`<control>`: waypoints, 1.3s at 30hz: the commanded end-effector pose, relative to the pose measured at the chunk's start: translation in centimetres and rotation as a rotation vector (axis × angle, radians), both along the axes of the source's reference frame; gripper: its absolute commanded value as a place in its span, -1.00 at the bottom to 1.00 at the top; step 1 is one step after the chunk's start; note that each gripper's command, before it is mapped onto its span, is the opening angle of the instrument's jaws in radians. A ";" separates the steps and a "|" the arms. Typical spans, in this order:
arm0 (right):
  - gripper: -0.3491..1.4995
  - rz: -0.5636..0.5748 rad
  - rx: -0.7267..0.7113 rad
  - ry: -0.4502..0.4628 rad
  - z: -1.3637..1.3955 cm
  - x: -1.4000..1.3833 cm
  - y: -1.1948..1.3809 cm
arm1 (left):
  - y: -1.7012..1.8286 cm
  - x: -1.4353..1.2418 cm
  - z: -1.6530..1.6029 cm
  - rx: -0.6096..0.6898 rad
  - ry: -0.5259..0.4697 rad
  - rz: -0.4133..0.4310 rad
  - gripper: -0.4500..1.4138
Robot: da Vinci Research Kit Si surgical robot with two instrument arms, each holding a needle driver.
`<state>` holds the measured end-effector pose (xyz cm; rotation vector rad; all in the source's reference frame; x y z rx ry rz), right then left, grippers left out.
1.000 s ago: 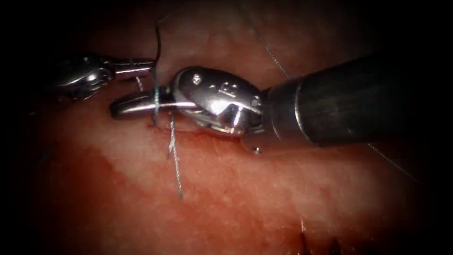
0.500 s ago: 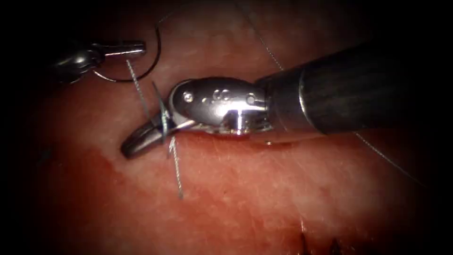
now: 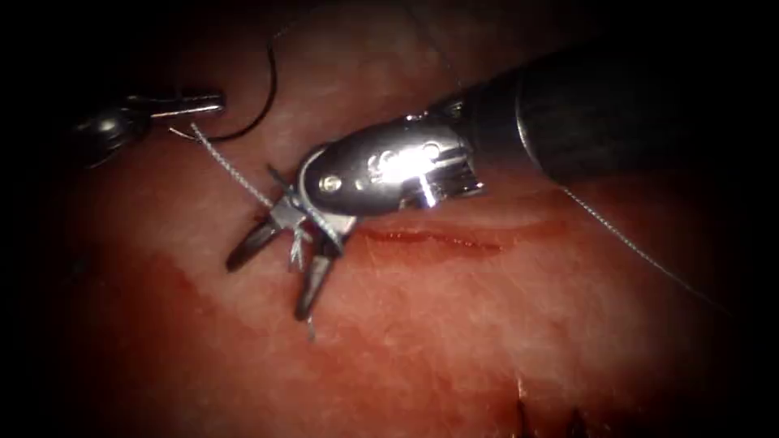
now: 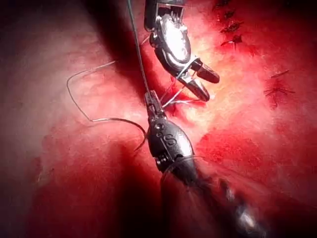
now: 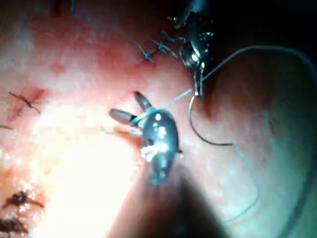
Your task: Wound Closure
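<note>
The tissue (image 3: 454,324) shows a thin red cut (image 3: 430,238) running to the right of my right tool's jaws. My right tool (image 3: 268,288) reaches in from the right with its jaws spread wide and nothing gripped. Pale thread (image 3: 235,174) runs between those jaws down to a knot (image 3: 296,239) at the cut's left end. My left tool (image 3: 213,104), at the upper left, is shut on that thread. The dark curved needle (image 3: 264,109) hangs beside the left jaws, out of the tissue. Both tools appear in the left wrist view (image 4: 151,99) (image 4: 210,88).
A short thread tail (image 3: 308,324) lies on the tissue below the knot. A long strand (image 3: 633,243) trails off to the right. Earlier dark stitches (image 4: 230,27) (image 5: 148,52) sit further along the tissue. Red fluid stains the tissue's lower left (image 3: 187,324).
The right tool's jaws went from nearly closed, with thread wrapped round them, to wide open, and tipped downward. The left tool drew away to the left with the thread.
</note>
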<state>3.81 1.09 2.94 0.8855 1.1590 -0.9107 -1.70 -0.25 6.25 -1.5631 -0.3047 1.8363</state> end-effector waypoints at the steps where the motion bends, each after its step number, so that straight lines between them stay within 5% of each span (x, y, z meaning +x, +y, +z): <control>1: 0.40 -0.025 -0.007 -0.002 0.05 0.06 -0.09 | -0.13 -0.03 0.04 0.004 0.000 0.002 -1.00; 16: 0.34 -0.223 -0.194 -0.045 0.52 0.04 -0.48 | -0.32 0.05 -0.04 0.000 0.002 0.000 -1.00; 19: 0.22 -0.231 -0.216 -0.062 0.59 0.07 -0.50 | -0.34 0.05 -0.06 0.001 0.003 -0.001 -1.00; 24: -0.29 -0.264 -0.284 -0.103 0.73 0.11 -0.52 | -0.43 0.05 -0.12 0.001 -0.001 0.004 -1.00; 29: -1.00 -0.225 -0.309 -0.075 0.73 0.17 -0.42 | -0.55 0.04 -0.21 0.002 -0.006 0.008 -1.00; 39: -1.00 0.006 -0.153 -0.074 0.61 0.16 -0.25 | -1.30 0.01 -0.63 -0.010 -0.028 0.033 -1.00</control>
